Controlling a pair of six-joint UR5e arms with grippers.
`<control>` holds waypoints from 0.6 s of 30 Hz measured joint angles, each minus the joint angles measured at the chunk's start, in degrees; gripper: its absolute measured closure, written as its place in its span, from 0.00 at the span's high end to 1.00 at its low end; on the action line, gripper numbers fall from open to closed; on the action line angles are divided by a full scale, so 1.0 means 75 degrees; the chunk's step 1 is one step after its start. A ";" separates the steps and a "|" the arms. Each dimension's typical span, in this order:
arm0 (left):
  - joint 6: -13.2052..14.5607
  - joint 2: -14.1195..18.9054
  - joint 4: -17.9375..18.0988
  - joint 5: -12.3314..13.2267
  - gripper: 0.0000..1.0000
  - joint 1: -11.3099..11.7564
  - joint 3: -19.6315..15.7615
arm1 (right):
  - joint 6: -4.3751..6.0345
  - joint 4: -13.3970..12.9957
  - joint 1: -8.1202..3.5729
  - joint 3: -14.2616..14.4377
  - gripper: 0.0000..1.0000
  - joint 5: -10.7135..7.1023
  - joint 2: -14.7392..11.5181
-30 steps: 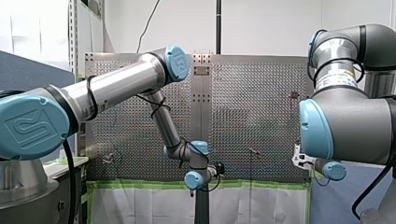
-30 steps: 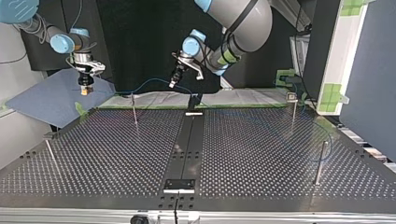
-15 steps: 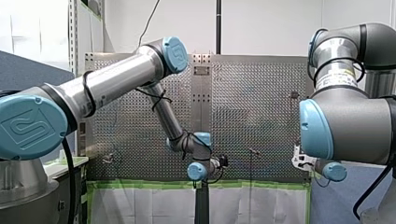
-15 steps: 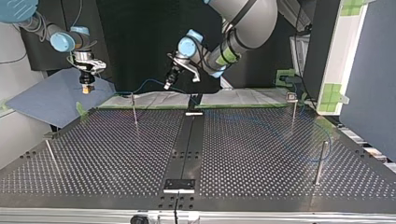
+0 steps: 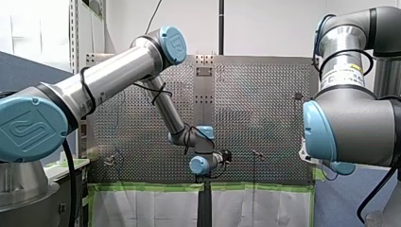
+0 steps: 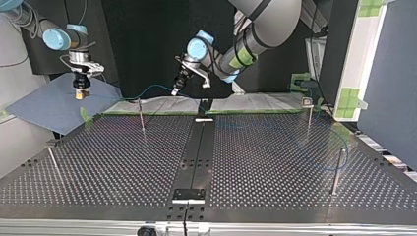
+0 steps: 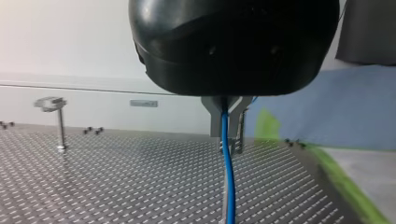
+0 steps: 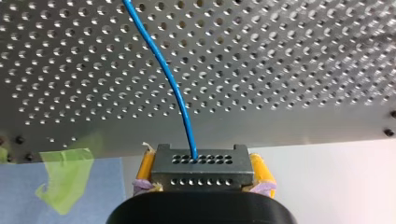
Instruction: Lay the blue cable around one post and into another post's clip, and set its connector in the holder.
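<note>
Two robot arms work at the far edge of a perforated table (image 6: pixel 275 196), seen from across it.

My right gripper (image 6: pixel 79 93), at the top view's left, hangs off the table over a blue mat (image 6: pixel 49 105). Its yellow pads (image 8: pixel 259 170) are clamped on the grey connector (image 8: pixel 201 167), w/ the blue cable (image 8: pixel 163 74) leaving the connector's face and running out over the table.

My left gripper (image 6: pixel 175 90) is nr the middle of the far edge, above the table. Its narrow metal fingers (image 7: pixel 240 123) are pinched on the cable partway along. In the left wrist view the cable drops straight down from btwn them.

Cable route, top view:
- From the connector it passes just beside the top of a thin post (image 6: pixel 141 115).
- It rises to my left gripper, then drops to the table.
- It sweeps toward the view's right and bends nr a taller post (image 6: pixel 337 169).

The cable is v. thin and faint at that bend, so it may go round the taller post or only lie beside it. Another post w/ a small clip head (image 6: pixel 308 102) stands well apart from both grippers, and no cable shows in it.

Progress, as a judgement: early to mid. Both the connector and the cable are in hand, i.e. grasping is done. Left to do:
- Lay the cable round a post, unless that is done.
- Press it into a clip.
- Seat the connector in its holder. It is not there yet, since it hangs in the air off the table.
</note>
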 joint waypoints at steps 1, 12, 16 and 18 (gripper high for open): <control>-0.0012 0.0057 0.0064 0.0000 0.00 0.0033 -0.0066 | 0.0066 -0.0053 -0.0013 0.0008 0.00 0.0001 -0.0014; -0.0417 0.0157 0.0302 0.0185 0.00 0.0171 -0.0265 | 0.0730 -0.0495 -0.0031 0.0010 0.00 0.0059 -0.0033; -0.0500 0.0157 0.0321 0.0301 0.00 0.0160 -0.0266 | 0.0861 -0.0550 0.0003 0.0010 0.00 0.0069 -0.0033; -0.0512 0.0154 0.0322 0.0320 0.00 0.0144 -0.0267 | 0.0877 -0.0559 0.0020 0.0012 0.00 0.0071 -0.0032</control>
